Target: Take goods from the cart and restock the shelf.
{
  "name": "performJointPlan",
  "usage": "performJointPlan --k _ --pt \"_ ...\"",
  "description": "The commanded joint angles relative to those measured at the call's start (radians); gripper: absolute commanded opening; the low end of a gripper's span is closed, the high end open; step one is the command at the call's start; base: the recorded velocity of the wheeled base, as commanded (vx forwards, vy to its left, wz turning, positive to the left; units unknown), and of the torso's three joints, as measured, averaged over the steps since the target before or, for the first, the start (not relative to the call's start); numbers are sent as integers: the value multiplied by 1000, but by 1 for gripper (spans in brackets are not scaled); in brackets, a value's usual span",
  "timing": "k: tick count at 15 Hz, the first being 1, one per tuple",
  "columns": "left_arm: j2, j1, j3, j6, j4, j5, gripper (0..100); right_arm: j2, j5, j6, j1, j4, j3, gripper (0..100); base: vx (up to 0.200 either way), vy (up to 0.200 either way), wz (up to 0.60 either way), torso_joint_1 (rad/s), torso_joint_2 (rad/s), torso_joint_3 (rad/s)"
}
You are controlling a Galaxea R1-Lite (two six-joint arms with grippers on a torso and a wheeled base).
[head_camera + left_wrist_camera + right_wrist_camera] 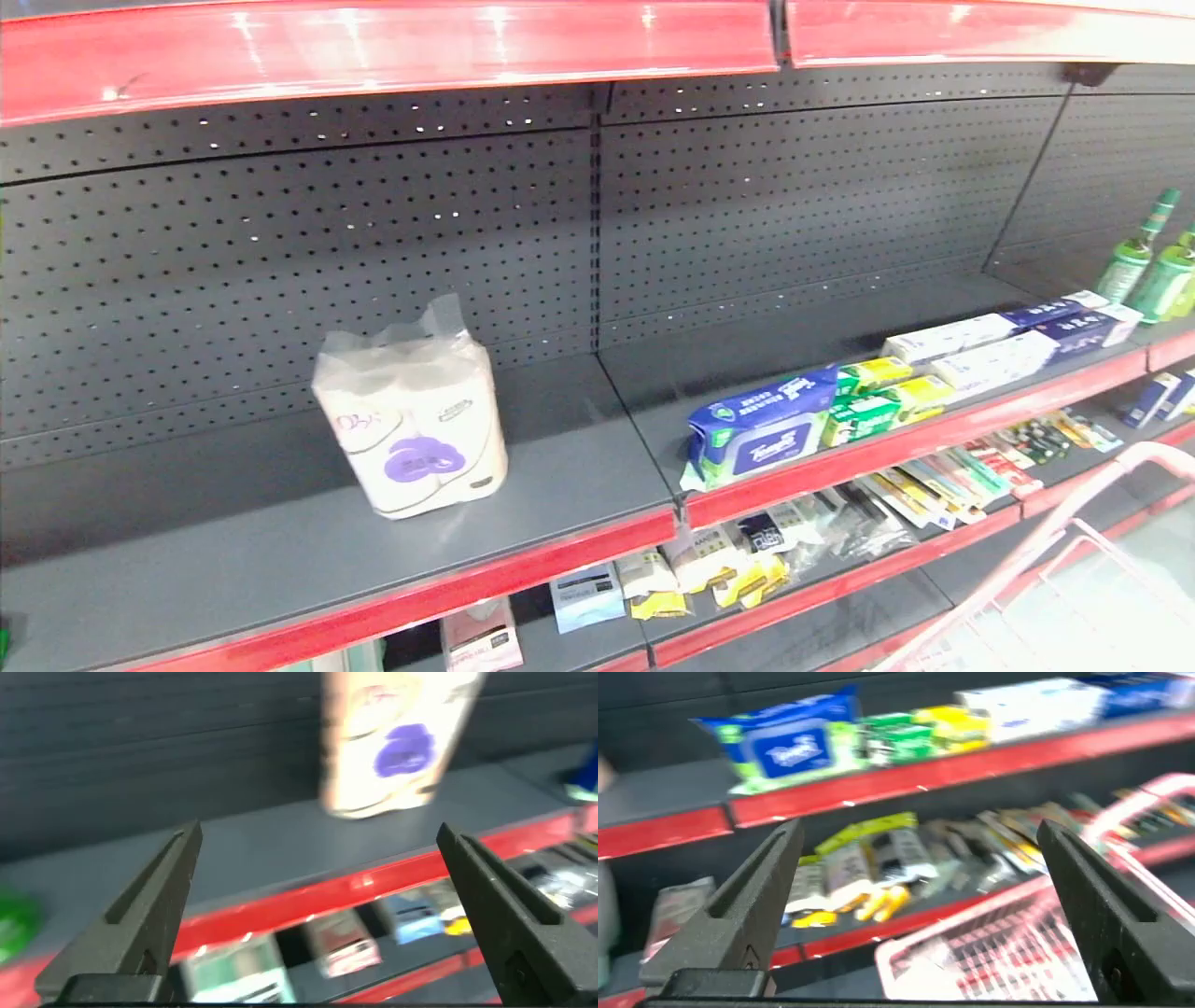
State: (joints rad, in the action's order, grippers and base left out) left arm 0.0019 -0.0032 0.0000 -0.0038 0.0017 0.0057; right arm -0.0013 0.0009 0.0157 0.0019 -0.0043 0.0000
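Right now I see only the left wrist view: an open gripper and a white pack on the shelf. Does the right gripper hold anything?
Observer: No, the right gripper is open and empty.
Operator: Where is the cart?
Observer: The pink cart stands at the robot's right, in front of the lower shelves.
Operator: What lies right of the white pack?
Observer: A blue wipes pack at the front edge of the next section, then a row of boxes.
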Motion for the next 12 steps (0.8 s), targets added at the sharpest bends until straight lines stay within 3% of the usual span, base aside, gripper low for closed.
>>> performJointPlan --k 1,11,12 --pt "0 0 0 -1 0 0 100 1 1 0 1 0 0 100 0 0 -600 2 7 2" --pt "0 0 0 -1 0 -1 100 1 1 0 1 0 0 100 0 0 -600 0 3 2" --pt "0 0 0 -1 0 -1 100 1 1 0 0 0 0 100 0 0 0 0 0 0"
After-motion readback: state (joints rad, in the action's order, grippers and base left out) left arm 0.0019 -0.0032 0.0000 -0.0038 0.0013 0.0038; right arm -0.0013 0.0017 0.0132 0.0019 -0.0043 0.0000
